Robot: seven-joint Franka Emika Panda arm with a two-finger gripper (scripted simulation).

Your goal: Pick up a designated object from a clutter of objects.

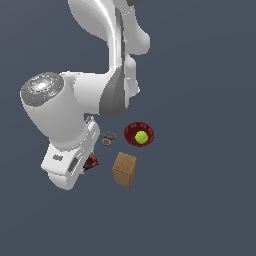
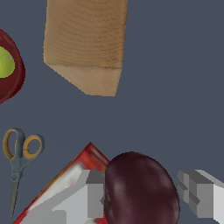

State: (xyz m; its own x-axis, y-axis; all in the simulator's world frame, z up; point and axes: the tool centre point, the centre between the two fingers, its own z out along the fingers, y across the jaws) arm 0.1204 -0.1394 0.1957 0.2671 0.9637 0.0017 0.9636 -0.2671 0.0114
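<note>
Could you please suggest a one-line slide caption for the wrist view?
Open gripper straddles the purple fruit beside the red box.

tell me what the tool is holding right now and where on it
Nothing held yet. The tool is open around the plum, one finger at its side, the other still apart.

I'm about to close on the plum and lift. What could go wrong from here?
1. The dark purple roundish plum sits between the open gripper fingers, nearer one finger than the other; closing may nudge or roll it.
2. That nearer finger overlaps the red printed cardboard box right beside the plum, so it might catch or drag the box.
3. In the exterior view the arm hides part of the plum, so confirm the grasp from the wrist view.
</note>
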